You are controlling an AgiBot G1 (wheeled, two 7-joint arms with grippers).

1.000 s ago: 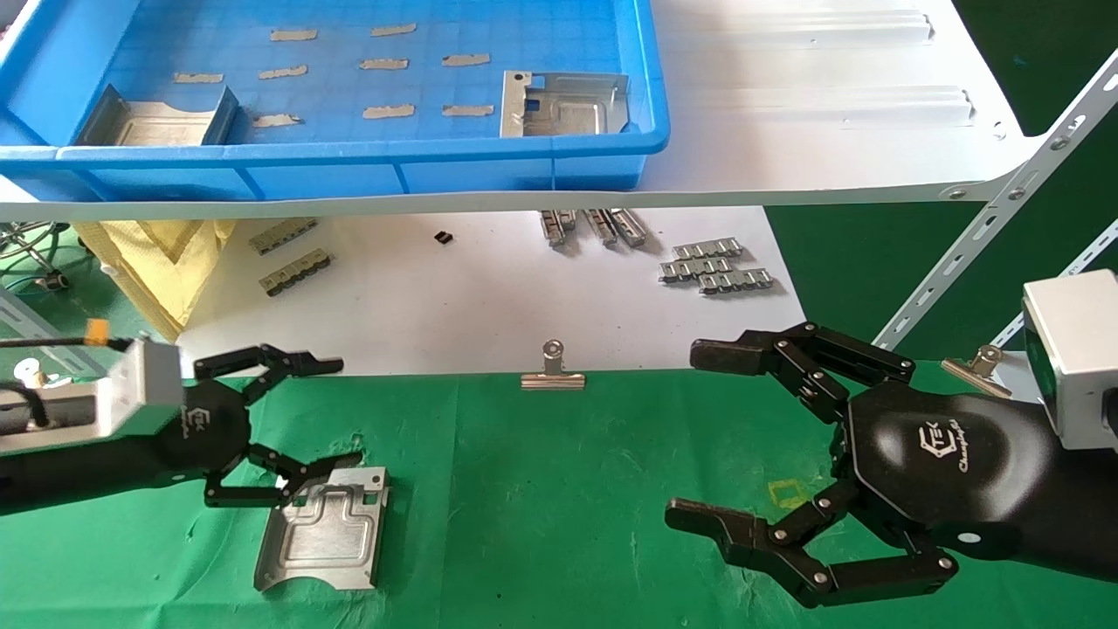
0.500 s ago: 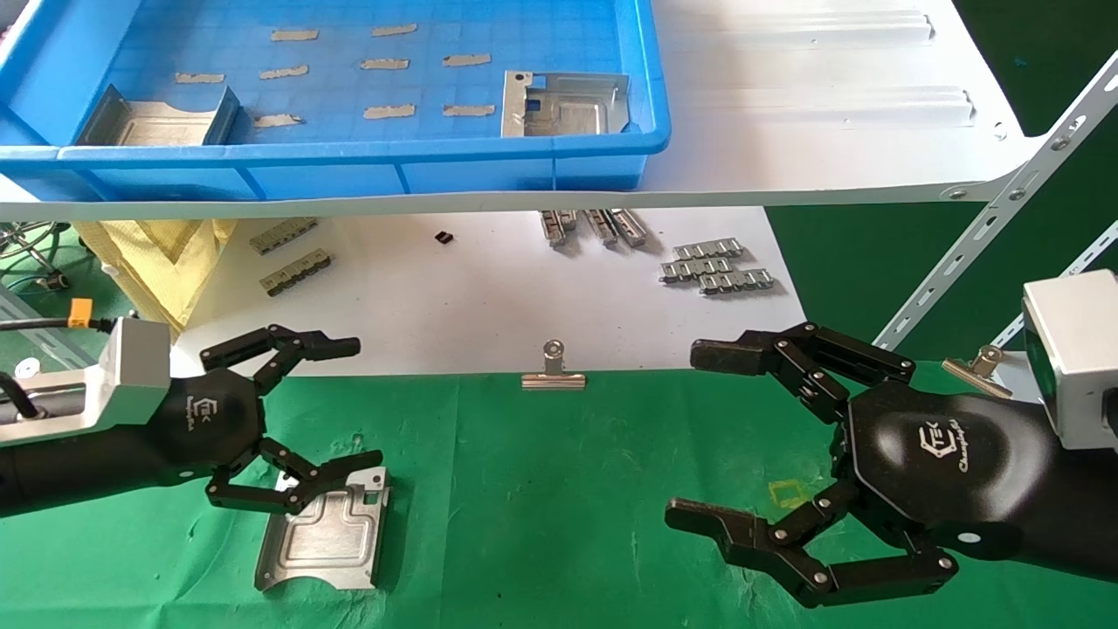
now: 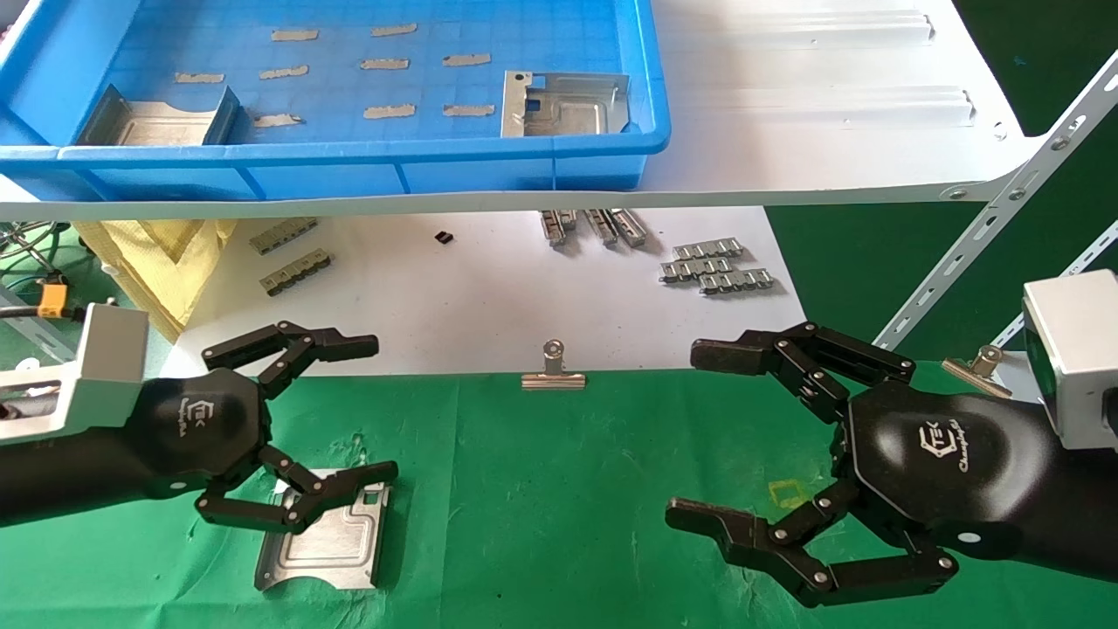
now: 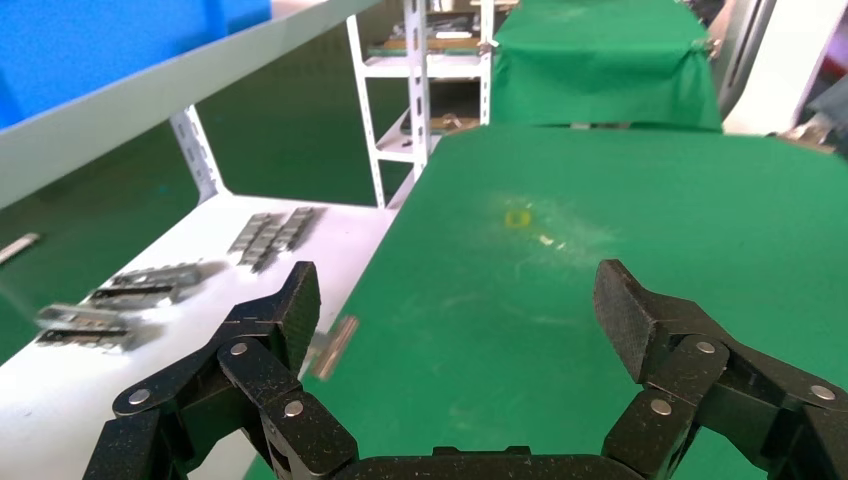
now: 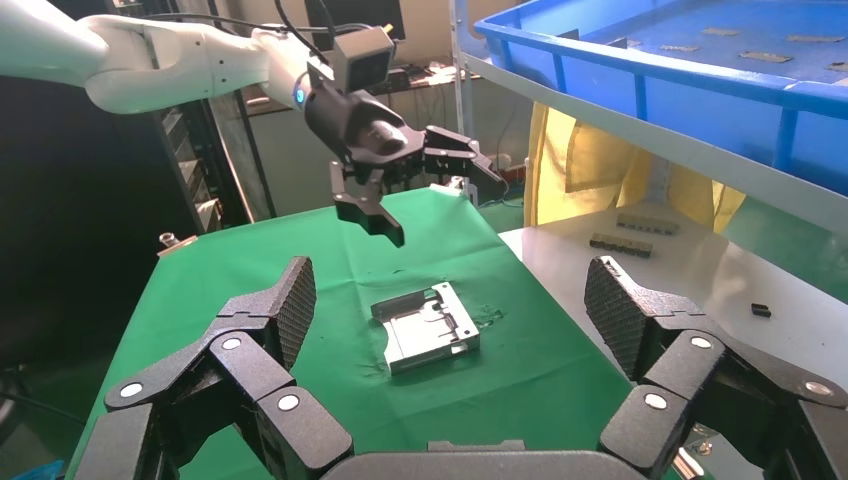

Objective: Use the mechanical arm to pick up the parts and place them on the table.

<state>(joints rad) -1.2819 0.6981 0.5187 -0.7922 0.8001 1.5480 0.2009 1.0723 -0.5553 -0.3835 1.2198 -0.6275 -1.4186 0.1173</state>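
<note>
One silver-grey part (image 3: pixel 327 542) lies flat on the green table (image 3: pixel 559 489) at the front left; it also shows in the right wrist view (image 5: pixel 428 327). Two more parts lie in the blue bin on the shelf, one at its right (image 3: pixel 563 103) and one at its left (image 3: pixel 157 120). My left gripper (image 3: pixel 376 409) is open and empty, raised above the part on the table; it also shows in the right wrist view (image 5: pixel 440 200) and in its own wrist view (image 4: pixel 462 305). My right gripper (image 3: pixel 690 435) is open and empty over the table's right side (image 5: pixel 450 295).
The blue bin (image 3: pixel 349 155) sits on the white shelf board (image 3: pixel 830 131), which overhangs a white sheet (image 3: pixel 489 297) bearing grey ridged strips (image 3: pixel 716 266). A binder clip (image 3: pixel 553 371) grips the cloth's far edge, another (image 3: pixel 978 365) at the right. Slotted shelf struts (image 3: pixel 1004 201) rise at the right.
My left gripper has lifted off the part on the table and moved up and to the right, still open. The part stays where it lay. The right arm has not moved.
</note>
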